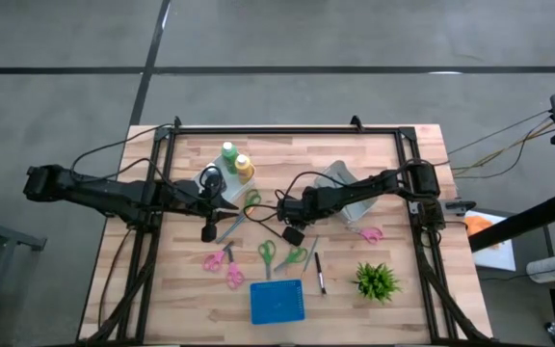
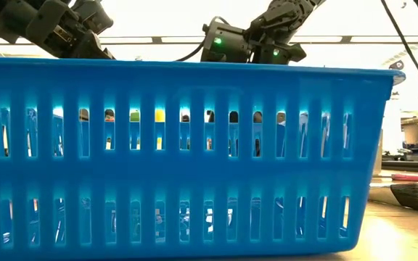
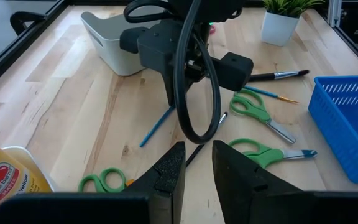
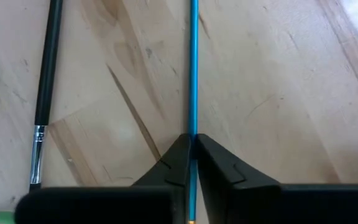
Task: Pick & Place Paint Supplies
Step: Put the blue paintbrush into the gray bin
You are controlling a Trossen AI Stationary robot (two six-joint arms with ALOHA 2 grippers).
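On my overhead feed the left gripper (image 1: pixel 222 207) sits well above the table at centre-left, just in front of the green bottle (image 1: pixel 228 153) and the yellow-orange bottle (image 1: pixel 244 169), which stand side by side near the back edge. Its wrist camera shows the fingers (image 3: pixel 169 171) parted by a narrow gap with nothing between them, so I read that claw as slightly open and empty. A dark-handled brush (image 3: pixel 205 137) lies on the wood just ahead of those fingers, and green scissors (image 3: pixel 263 114) rest beyond it.

Moving to the middle, my right gripper (image 1: pixel 279 214) is down at the tabletop, reaching in from the right side. Its wrist camera shows the two fingers (image 4: pixel 176 163) pinched together on a thin blue brush (image 4: pixel 193 68), which lies flat on the table and runs straight out from the closed tips. A dark brush with a metal ferrule (image 4: pixel 44 93) lies beside it, apart from the blue one.

Nearer the front edge, pink scissors (image 1: pixel 223 264) and more green scissors (image 1: pixel 268 255) lie scattered. The blue basket (image 1: pixel 277 302) stands at front centre, with another dark brush (image 1: pixel 320 274) just to its right. A white tub (image 1: pixel 347 188) sits under the right arm, and a potted plant (image 1: pixel 376 280) stands at front right.
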